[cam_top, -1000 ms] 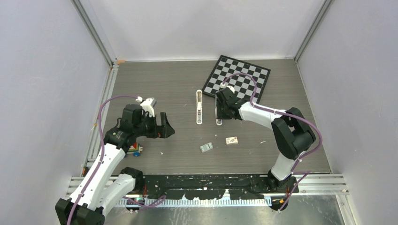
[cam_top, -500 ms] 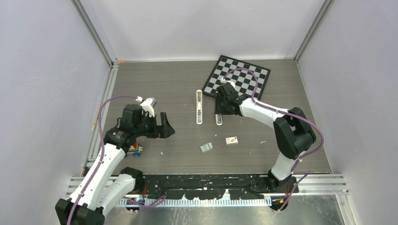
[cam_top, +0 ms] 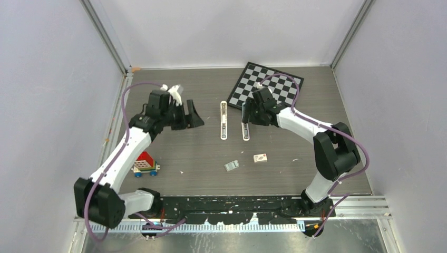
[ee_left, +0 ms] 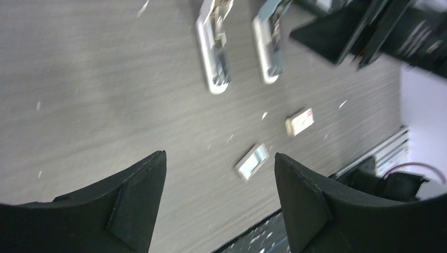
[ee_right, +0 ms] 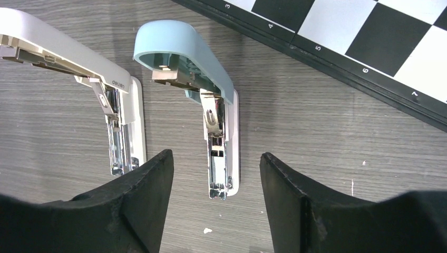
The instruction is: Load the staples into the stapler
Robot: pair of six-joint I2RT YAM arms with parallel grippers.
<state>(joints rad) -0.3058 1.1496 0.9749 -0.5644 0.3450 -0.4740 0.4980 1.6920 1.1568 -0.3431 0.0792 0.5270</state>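
Observation:
Two staplers lie side by side mid-table, both flipped open: a white stapler [cam_top: 223,120] [ee_right: 118,126] and a light-blue-lidded stapler [cam_top: 245,132] [ee_right: 213,100]. My right gripper [cam_top: 249,113] [ee_right: 216,155] hovers open over the blue one's magazine tip, holding nothing. The silvery staples [cam_top: 231,165] [ee_left: 252,161] lie flat nearer the arms, and their small white box [cam_top: 260,157] [ee_left: 299,122] lies just right of them. My left gripper [cam_top: 193,117] [ee_left: 219,155] hangs open and empty left of the white stapler.
A chessboard [cam_top: 268,88] [ee_right: 363,47] lies tilted at the back, right behind the staplers. A toy car carrying a red brick [cam_top: 145,163] stands near the left front. Small white specks dot the wood-grain table [cam_top: 189,85].
My right gripper opened and drew back from the blue stapler. The left arm swung away from the toy car toward the back, to the white stapler's left, its jaws narrowing slightly.

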